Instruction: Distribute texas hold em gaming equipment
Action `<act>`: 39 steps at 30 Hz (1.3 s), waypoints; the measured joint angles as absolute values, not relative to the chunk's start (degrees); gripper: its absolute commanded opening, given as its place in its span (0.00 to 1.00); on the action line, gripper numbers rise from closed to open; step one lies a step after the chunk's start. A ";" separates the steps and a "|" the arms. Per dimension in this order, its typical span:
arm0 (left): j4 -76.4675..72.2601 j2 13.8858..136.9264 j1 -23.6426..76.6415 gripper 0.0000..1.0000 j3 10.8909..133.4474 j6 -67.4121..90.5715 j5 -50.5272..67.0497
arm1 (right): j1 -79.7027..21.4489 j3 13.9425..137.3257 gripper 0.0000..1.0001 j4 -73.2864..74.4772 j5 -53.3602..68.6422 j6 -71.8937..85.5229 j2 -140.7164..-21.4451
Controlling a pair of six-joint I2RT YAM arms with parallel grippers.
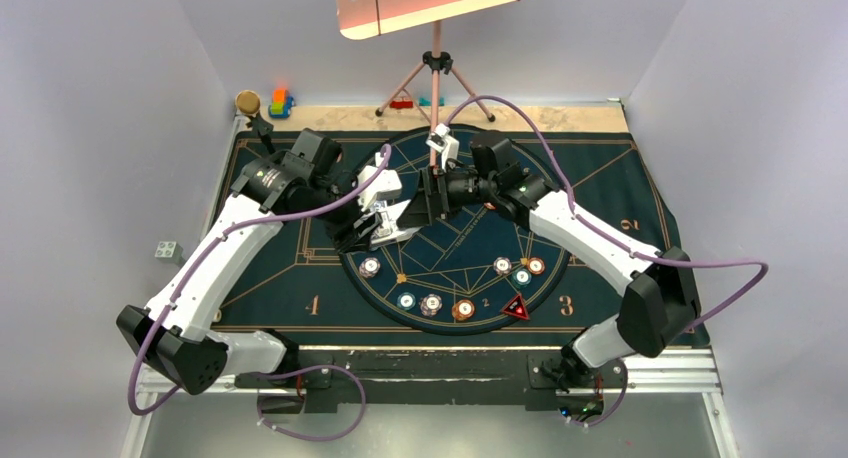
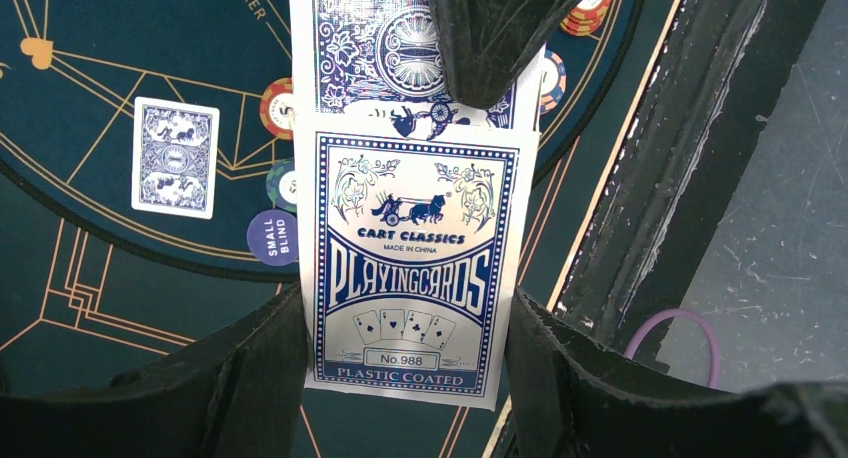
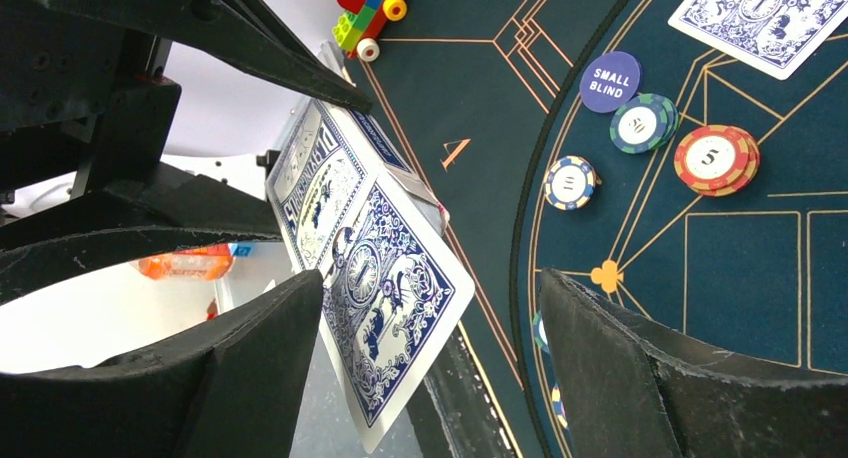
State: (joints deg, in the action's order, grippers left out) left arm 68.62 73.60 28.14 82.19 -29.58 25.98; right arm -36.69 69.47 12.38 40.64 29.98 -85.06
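Card box (image 2: 410, 268), blue and white, printed CART CLASSICS PLAYING CARDS. Held above the mat (image 2: 120, 308) and clamped across its width by the left gripper (image 2: 408, 318). Both fingers (image 2: 250, 378) press the lower side edges of the box, and its printed face is turned to the wrist camera.

Card (image 3: 390, 298), blue-backed, one. It stands partly out of the far end of the box, tilted. It sits inside the span of the right gripper (image 3: 430, 288), whose jaws are spread wide and grasp nothing. The card lies close against one finger (image 3: 250, 378); whether they touch cannot be told. The other finger is well apart from it. In the left wrist view a dark right finger crosses over the card's back pattern.

Loose card (image 2: 175, 158), one. Face down and flat on the mat's round field, apart from both grippers.

SMALL BLIND disc (image 2: 272, 237), dark blue. Flat on the mat, just beside a green chip.

Chips (image 1: 430, 304), striped. Spread along the near arc of the round field, none between any fingers.

Triangular marker (image 1: 516, 307), red and black. At the right end of that arc.

Toy blocks (image 3: 368, 8), coloured. Beyond the mat's far left corner.
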 measured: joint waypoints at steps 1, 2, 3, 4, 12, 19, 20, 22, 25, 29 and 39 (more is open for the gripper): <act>68.64 73.60 28.12 0.00 82.19 -29.58 25.98 | -36.69 69.49 0.83 12.34 40.49 30.02 -85.03; 68.64 73.60 28.14 0.00 82.19 -29.56 25.98 | -36.67 69.49 0.82 12.27 40.42 30.11 -85.03; 68.64 73.60 28.12 0.00 82.19 -29.58 25.98 | -36.62 69.49 0.82 12.23 40.42 30.26 -85.03; 68.64 73.60 28.12 0.00 82.19 -29.58 25.98 | -36.62 69.52 0.81 12.16 40.42 30.44 -85.03; 68.62 73.58 28.12 0.00 82.19 -29.58 25.98 | -36.58 70.46 0.60 11.38 40.42 31.86 -85.12; 68.62 73.41 28.14 0.00 82.19 -29.58 25.98 | -35.70 70.43 0.53 11.66 40.05 32.32 -85.12; 68.62 73.38 28.14 0.00 82.19 -29.58 25.98 | -35.44 70.41 0.53 11.70 40.03 32.32 -85.10; 68.60 73.38 28.12 0.00 82.19 -29.58 26.00 | -34.94 70.37 0.53 12.01 40.01 32.29 -85.08; 68.62 73.38 28.12 0.00 82.19 -29.58 25.98 | -34.26 70.19 0.52 12.53 40.01 32.14 -84.90; 68.62 73.38 28.12 0.00 82.19 -29.58 26.00 | -33.28 69.82 0.49 13.19 40.01 31.90 -83.81; 68.55 73.36 28.14 0.00 82.19 -29.58 26.26 | -31.79 69.80 0.43 15.68 39.18 30.41 -81.95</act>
State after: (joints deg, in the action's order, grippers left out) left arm 68.55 73.36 28.14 82.19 -29.58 26.26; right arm -31.79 69.80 15.68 39.18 30.41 -81.95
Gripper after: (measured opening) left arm 0.679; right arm 0.454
